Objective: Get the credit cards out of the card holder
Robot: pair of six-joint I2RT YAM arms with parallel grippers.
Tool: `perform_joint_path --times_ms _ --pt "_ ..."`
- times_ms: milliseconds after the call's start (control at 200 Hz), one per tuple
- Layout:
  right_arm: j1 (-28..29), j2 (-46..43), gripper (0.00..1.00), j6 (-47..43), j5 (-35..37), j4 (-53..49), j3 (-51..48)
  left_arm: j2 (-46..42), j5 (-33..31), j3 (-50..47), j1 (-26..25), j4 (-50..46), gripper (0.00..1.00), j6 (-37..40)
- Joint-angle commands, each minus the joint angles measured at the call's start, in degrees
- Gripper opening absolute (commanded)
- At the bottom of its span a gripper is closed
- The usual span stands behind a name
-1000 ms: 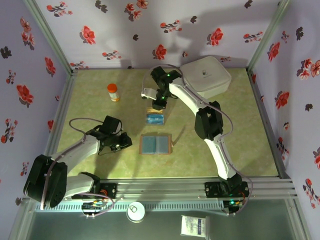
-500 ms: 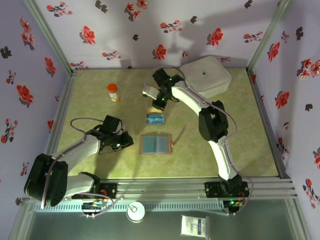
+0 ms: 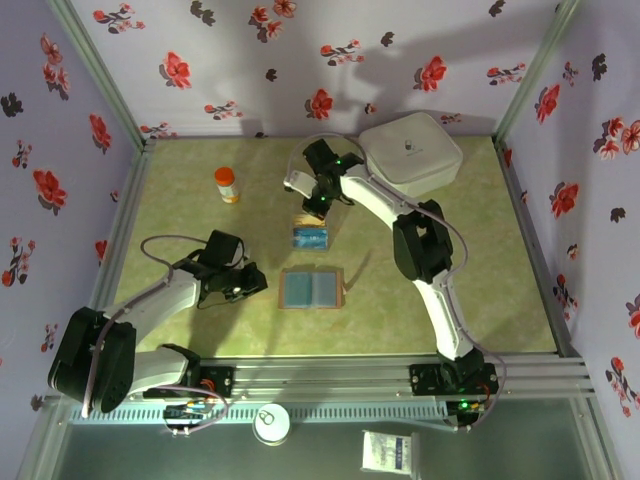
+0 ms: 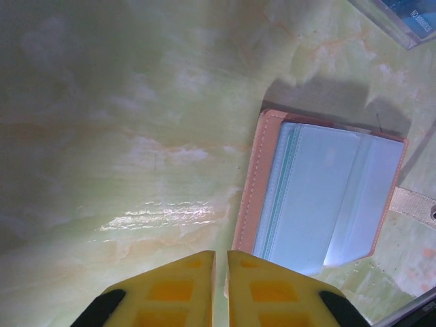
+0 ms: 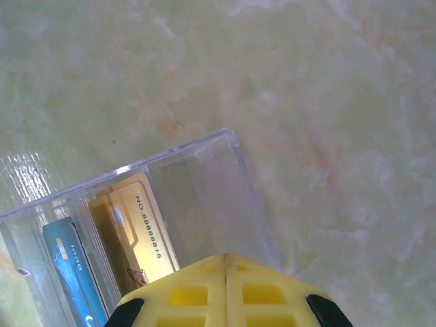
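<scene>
The card holder lies open and flat on the bench, midway between the side edges and closer to the near edge, its blue-grey inside facing up. Just beyond it, toward the far edge, sits a clear tray with the credit cards in it. An orange bottle stands toward the far left corner and a white rounded box toward the far right corner, both well apart from the holder. The left tool hangs just left of the holder; the right tool is over the tray's far end.

The left wrist view adds the holder's stitched brown rim, a tan strap tab and that tool's yellow fingers drawn together, a thin slit between them. The right wrist view shows a yellow card beside a blue card in neighbouring compartments of the tray, and that tool's pads pressed together with nothing held
</scene>
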Motion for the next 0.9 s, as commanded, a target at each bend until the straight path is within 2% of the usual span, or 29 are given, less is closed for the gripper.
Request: perform_joint_path --times_ms 0,250,395,570,730,895 --pt "-0.26 1.70 0.00 -0.02 -1.12 -1.73 0.97 0.76 0.82 -0.77 0.47 0.51 0.12 1.08" --pt "-0.24 -0.16 0.00 -0.27 -0.17 -1.47 0.62 0.70 1.03 -0.38 0.51 0.17 0.12 1.07" --pt "-0.30 -3.00 0.00 2.12 1.96 1.85 -0.60 0.29 1.28 -0.24 0.47 0.25 0.11 0.77" --pt "-0.25 -8.09 0.05 6.84 3.13 5.81 -5.93 0.18 2.25 -0.43 0.38 1.63 0.11 -0.04" --pt "-0.24 -14.49 0.07 14.63 3.91 10.00 -13.79 0.96 2.78 -0.20 -0.21 3.15 0.11 -0.67" --pt "0.02 -23.00 0.11 27.01 3.73 17.07 -25.34 1.47 2.83 0.20 -1.33 4.53 0.10 -1.67"
